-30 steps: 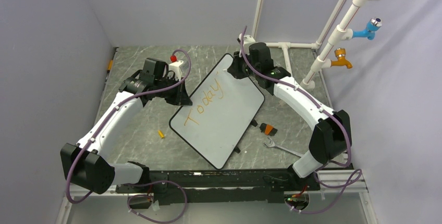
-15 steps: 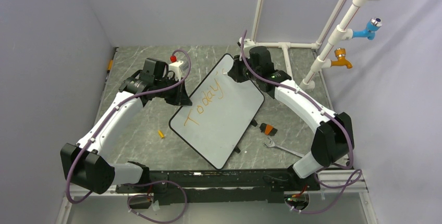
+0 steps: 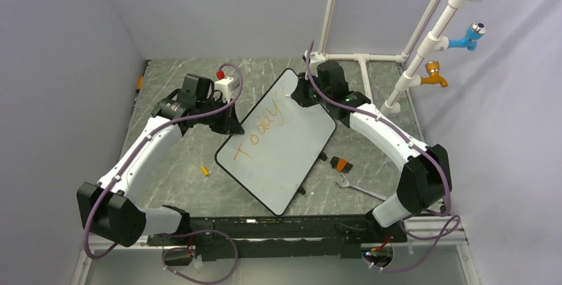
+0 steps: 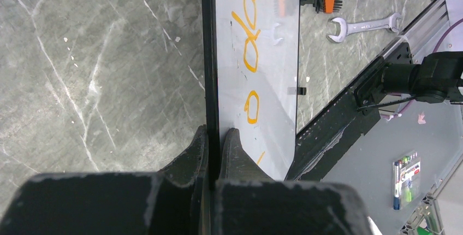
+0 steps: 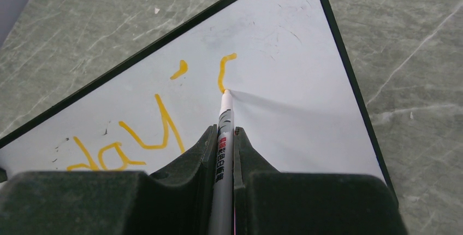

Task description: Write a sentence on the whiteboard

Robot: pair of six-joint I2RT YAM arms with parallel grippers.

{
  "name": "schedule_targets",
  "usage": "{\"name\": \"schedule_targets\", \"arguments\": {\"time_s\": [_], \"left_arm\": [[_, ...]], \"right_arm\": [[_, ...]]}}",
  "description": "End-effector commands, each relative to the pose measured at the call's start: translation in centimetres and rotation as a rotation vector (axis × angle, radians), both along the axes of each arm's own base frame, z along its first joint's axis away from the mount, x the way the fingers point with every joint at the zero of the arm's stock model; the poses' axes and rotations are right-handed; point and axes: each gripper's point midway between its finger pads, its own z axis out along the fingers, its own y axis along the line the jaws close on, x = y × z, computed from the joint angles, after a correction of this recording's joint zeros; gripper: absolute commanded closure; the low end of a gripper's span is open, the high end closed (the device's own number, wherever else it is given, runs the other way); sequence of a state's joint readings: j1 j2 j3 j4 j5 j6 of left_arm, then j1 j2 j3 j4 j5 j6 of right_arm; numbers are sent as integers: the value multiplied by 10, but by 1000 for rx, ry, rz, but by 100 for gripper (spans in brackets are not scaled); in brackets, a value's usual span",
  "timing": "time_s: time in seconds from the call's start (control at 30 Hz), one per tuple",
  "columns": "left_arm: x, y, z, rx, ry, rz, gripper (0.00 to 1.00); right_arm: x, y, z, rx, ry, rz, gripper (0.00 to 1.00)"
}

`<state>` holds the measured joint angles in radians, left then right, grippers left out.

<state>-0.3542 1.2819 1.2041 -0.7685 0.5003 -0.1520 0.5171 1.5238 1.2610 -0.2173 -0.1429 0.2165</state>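
Observation:
The whiteboard (image 3: pixel 285 149) lies tilted across the table, its black rim pinched by my left gripper (image 3: pixel 232 124) at its left edge. In the left wrist view the left gripper (image 4: pixel 214 134) is shut on the whiteboard (image 4: pixel 273 82) rim. The sentence (image 3: pixel 265 128) reads "Today'" in orange. My right gripper (image 5: pixel 224 131) is shut on a white marker (image 5: pixel 223 142). The marker's tip touches the whiteboard (image 5: pixel 295 60) at the lower end of a fresh curved orange stroke (image 5: pixel 224 71) after the apostrophe. In the top view the right gripper (image 3: pixel 296 93) sits over the board's far corner.
An orange hex key set (image 3: pixel 340 164) and a wrench (image 3: pixel 356 188) lie right of the board. A small orange cap (image 3: pixel 205 170) lies to its left. A white box with a red piece is mounted on the left gripper. White pipes (image 3: pixel 371 59) run along the back right.
My right arm has shifted slightly over the board's far corner with the marker. The left arm and the board have not moved.

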Motion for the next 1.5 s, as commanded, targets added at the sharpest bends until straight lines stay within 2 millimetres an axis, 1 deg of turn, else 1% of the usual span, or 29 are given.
{"name": "schedule_targets", "arguments": {"time_s": [0.0,0.4,0.7,0.87,1.1,1.47], "left_arm": [[24,15,8,105,-179,9,100],[24,15,8,105,-182,11,100],[24,15,8,109,-182,11,100],[24,15,6,112,-176,10,100],[24,15,7,112,-180,10,100],[24,14,8,110,-181,8,100]], "right_arm": [[-6,-8,-9,-50,21,-20,100],[-1,-16,-12,-82,18,-64,100],[-9,-21,-18,-91,33,-65,100],[-15,-23,-27,-97,55,-58,100],[-24,-19,-30,-82,78,-25,100],[-36,-6,-24,-45,100,28,100]]}}
